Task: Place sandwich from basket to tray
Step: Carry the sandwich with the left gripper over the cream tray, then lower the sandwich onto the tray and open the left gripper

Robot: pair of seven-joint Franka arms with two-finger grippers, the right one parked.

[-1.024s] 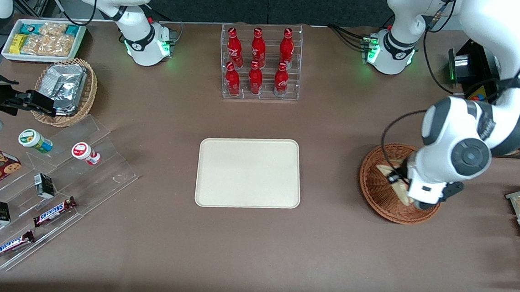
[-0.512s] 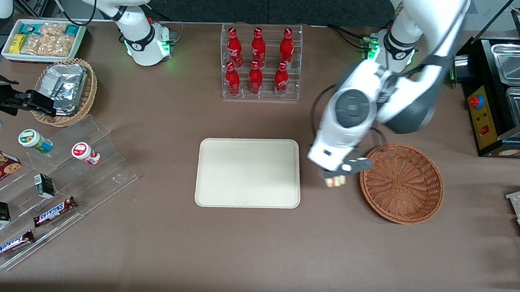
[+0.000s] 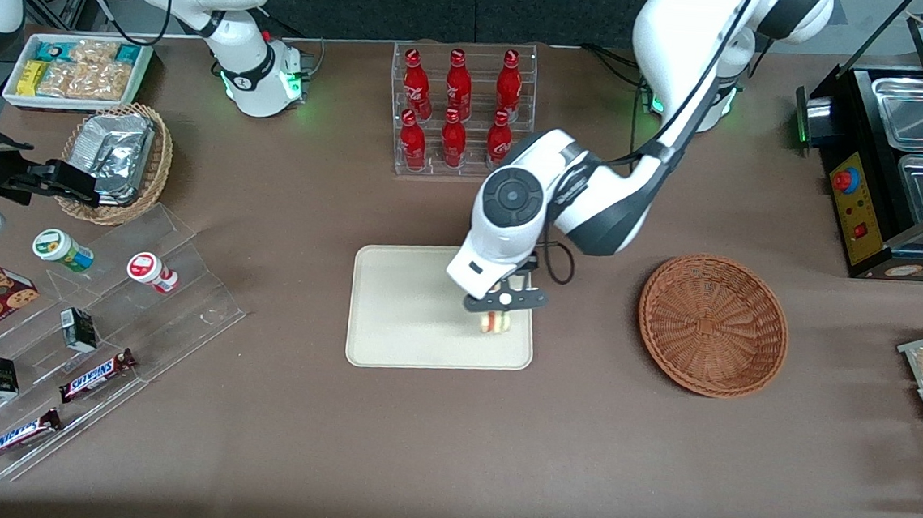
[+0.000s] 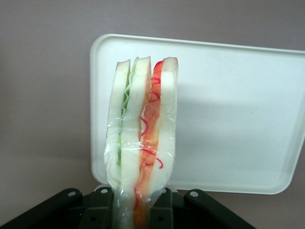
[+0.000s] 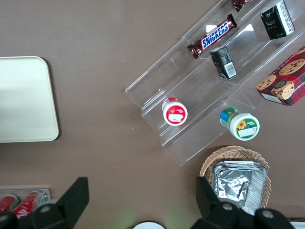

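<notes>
Sandwich (image 3: 494, 322) hangs clamped in the pincer (image 3: 499, 309) of the working arm, just right of the centre of the front view, over the right end of the tray (image 3: 400, 320), the end closest to the basket (image 3: 713, 324). The wrist camera shows the sandwich (image 4: 140, 143) standing on edge, wrapped in clear film, with pale bread slices, a green layer on one side and a red and orange layer on the other; the pincer (image 4: 138, 210) has its black fingers (image 4: 97, 205) pressed against the wrapped slices, and the cream tray (image 4: 228, 119) lies below with one rounded corner showing past the bread. The sandwich does not touch the tray surface. The round reddish-brown basket sits at centre right of the front view, apart from the tray, on the brown bench (image 3: 578, 446). A clear rack of red bottles (image 3: 459, 113) stands at upper centre, farther from the front camera than the tray. At lower left a clear stepped stand (image 3: 91, 331) carries snack bars and small cartons.
</notes>
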